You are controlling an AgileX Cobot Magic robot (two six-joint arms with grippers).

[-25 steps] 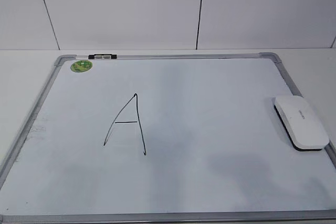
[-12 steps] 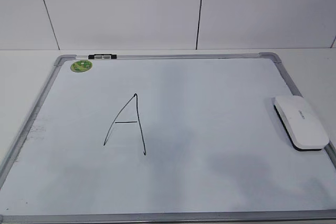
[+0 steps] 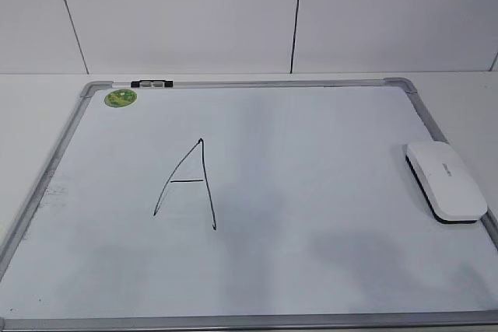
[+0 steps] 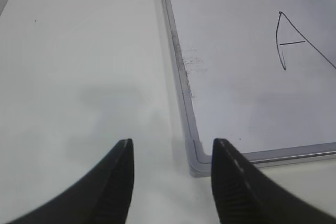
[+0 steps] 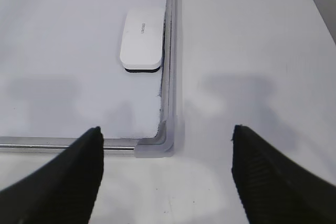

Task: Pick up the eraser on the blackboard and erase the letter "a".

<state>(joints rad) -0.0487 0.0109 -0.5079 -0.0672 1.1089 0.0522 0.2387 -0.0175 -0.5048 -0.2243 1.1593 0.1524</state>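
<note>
The eraser (image 3: 446, 182), a white rounded block with a dark underside, lies on the blackboard (image 3: 311, 138) against its right frame. In the right wrist view the eraser (image 5: 142, 38) is ahead and a little left of my right gripper (image 5: 166, 129). That gripper is open wide over the table, just off the blackboard's (image 5: 63, 51) near right corner. My left gripper (image 4: 172, 142) is open and empty by the near left corner of the blackboard (image 4: 236, 93). The letter "a" shows as a tall capital A (image 3: 189, 184) on the board.
A round green sticker (image 3: 120, 98) and a small black-and-white clip (image 3: 152, 83) sit at the board's far left corner. White table lies on both sides of the board, and a white panelled wall stands behind it. Neither arm shows in the exterior view.
</note>
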